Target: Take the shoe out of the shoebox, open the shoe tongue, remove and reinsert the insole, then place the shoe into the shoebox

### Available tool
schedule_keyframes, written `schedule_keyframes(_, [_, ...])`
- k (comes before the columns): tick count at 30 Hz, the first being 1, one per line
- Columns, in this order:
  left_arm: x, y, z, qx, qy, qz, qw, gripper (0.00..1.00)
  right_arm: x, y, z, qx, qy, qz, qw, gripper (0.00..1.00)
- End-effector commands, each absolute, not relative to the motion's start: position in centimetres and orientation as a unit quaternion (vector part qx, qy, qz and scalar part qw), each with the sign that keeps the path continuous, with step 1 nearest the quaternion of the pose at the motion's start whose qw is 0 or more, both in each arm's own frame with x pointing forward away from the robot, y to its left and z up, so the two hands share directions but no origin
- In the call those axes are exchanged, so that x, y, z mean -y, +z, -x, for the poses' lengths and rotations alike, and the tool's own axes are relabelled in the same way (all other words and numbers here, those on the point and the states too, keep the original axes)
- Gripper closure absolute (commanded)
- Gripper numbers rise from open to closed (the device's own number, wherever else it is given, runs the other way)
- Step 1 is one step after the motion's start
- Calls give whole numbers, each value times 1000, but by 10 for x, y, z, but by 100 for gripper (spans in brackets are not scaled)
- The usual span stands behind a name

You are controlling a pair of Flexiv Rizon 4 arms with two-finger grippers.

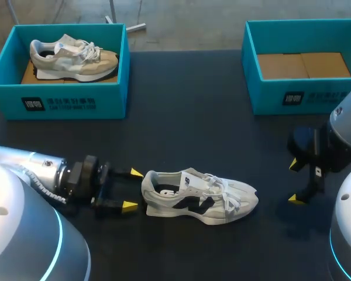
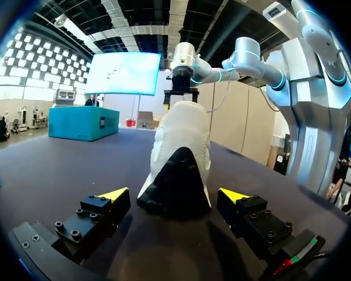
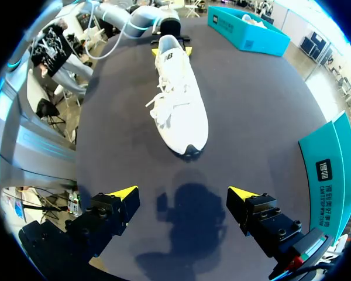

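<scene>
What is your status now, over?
White shoe upright on table. Left tool open at its heel. Right tool open, apart from the toe. No obstruction seen.

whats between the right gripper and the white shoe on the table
Only bare table, clearest in the right wrist view: the right gripper sits apart from the white shoe.

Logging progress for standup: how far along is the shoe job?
Done: white shoe lies on the table, outside the right shoebox. In hand: open left pincer at its heel; right pincer open, apart. Left: tongue, insole, reboxing.
</scene>
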State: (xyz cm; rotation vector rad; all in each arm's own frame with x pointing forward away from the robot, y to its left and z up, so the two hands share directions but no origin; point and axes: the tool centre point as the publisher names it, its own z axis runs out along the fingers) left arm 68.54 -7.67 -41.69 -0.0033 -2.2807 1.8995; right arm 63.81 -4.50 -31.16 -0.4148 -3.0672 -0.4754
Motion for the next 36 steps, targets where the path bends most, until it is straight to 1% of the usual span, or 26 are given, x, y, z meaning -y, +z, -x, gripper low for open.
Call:
schedule_keyframes(1, [83, -417, -685, 766, 637, 1, 87, 0, 45, -312, -637, 979, -153, 132, 3, 0])
schedule_keyframes(36, [114, -416, -676, 764, 639, 22, 87, 0, 45, -312, -637, 979, -153, 132, 3, 0])
